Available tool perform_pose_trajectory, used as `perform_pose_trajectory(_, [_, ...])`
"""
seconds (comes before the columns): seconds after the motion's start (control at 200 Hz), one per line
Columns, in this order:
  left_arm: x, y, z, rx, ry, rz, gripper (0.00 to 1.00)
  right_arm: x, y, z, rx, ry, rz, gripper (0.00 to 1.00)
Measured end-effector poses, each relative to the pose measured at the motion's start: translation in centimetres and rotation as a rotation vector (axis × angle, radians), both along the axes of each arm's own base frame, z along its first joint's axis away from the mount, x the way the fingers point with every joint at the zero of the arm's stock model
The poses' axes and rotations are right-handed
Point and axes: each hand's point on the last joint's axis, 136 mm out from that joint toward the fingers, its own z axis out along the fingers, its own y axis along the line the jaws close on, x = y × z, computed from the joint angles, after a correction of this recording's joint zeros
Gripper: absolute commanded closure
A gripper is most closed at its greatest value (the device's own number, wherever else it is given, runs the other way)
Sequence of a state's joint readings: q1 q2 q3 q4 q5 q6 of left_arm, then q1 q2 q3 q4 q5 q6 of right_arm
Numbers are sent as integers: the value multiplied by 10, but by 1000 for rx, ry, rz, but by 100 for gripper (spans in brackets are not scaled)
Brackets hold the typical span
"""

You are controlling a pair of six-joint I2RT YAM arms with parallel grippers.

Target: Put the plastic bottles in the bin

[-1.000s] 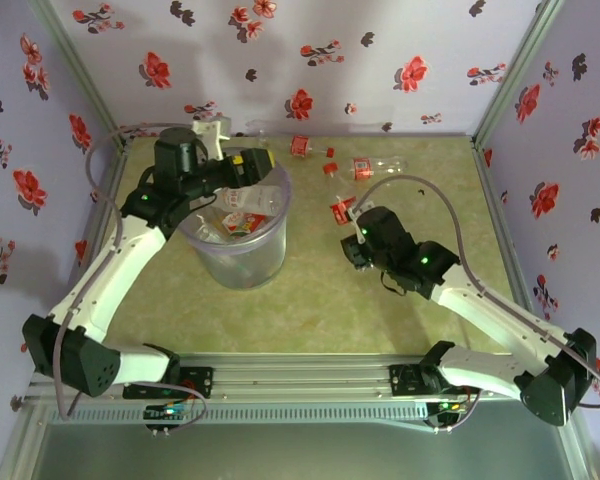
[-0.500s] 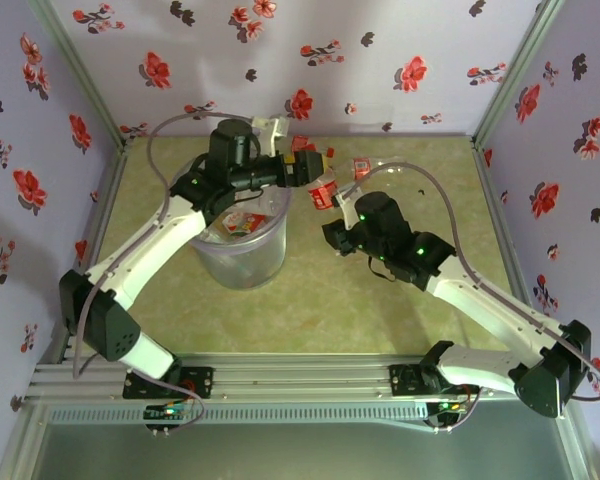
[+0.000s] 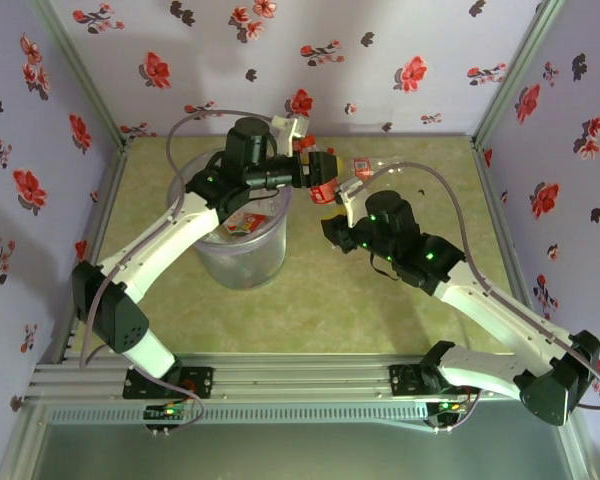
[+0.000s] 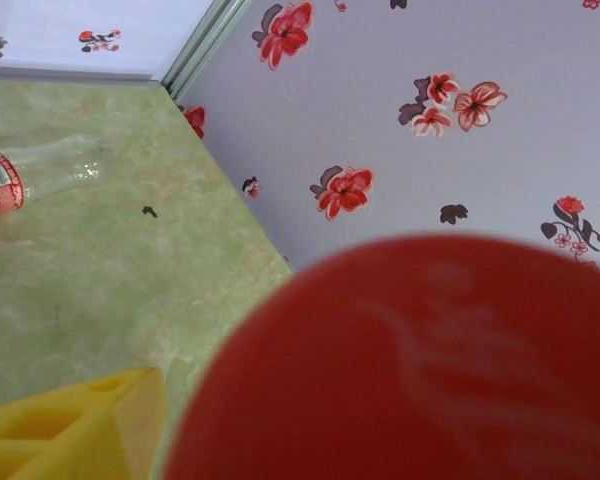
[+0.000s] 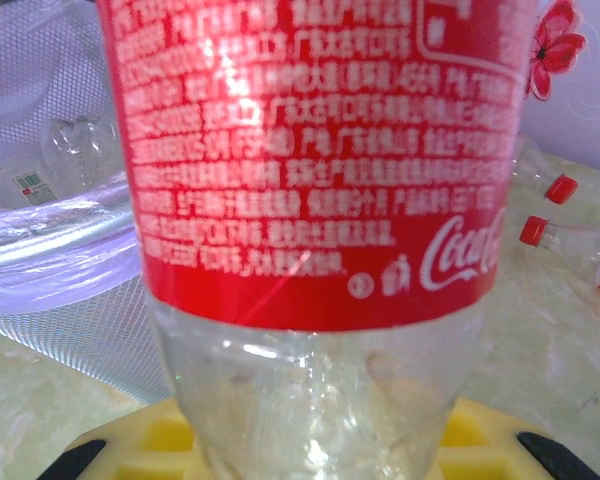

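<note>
Right wrist view puts the held bottle (image 5: 310, 200) dead centre: clear plastic, red Coca-Cola label, clamped between the yellow fingers (image 5: 135, 445) of the right gripper (image 5: 315, 455). That hand is plainly grasping it. The bin (image 5: 50, 265) stands just to the left, its thick rim close beside the bottle but not under it.

From above, the bottle hangs just outside the bin's right rim, and the left gripper (image 3: 322, 168) reaches across the bin's far side to sit right beside it. The left wrist camera has a large red blur (image 4: 410, 360) pressed close to the lens and one yellow finger (image 4: 80, 425) at the lower left. That hand is open, but whether it is closing or gripping anything cannot be told.

The step in hand looks like carrying this bottle over the rim and dropping it among the binned bottles (image 3: 242, 222). To do it well, the right arm should probably hold the bottle still while the left gripper closes on it. It should then open its jaws only once the left gripper has hold of the bottle. With the two grippers so crowded, the left one should close on the bottle before the right one lets go, or a knock could tip the bottle outside. Several loose bottles (image 3: 365, 166) lie on the table behind, near the back wall.
</note>
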State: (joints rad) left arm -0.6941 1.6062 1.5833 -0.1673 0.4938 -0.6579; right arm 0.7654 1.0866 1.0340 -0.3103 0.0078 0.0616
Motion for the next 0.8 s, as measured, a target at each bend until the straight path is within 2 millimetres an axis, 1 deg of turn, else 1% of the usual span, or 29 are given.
perform_pose_trajectory(0.105, [-1,-1,0,-3,3,-4,40,2,-1,-2,-12,-6,-6,67])
perform_pose_trajectory(0.15, [-1,-1,1,-5,6,-4,42,3,-1,-2,-13,-8,-9,60])
perform_pose_trajectory(0.215, [-1,-1,2,-9,8,-2,47,4,-1,-1,-13,-12,-12,52])
perform_pose_trajectory(0.37, [0,-1,6,-15,0,1,53,6,-1,1,-15,-30,-18,30])
perform_pose_trajectory(0.475, [1,0,7,-17,-2,4,55,8,-2,2,-21,-41,-25,16])
perform_pose_trajectory(0.555, [5,3,9,-26,-6,12,56,10,-5,2,-24,-44,-44,13])
perform_pose_trajectory(0.66, [18,13,15,-45,-20,46,59,14,-12,5,-20,-50,-87,11])
perform_pose_trajectory(0.72, [27,24,17,-55,-23,77,61,16,-19,11,-6,-60,-117,12])
perform_pose_trajectory(0.8, [40,44,23,-70,-26,128,65,16,-33,26,36,-84,-163,13])
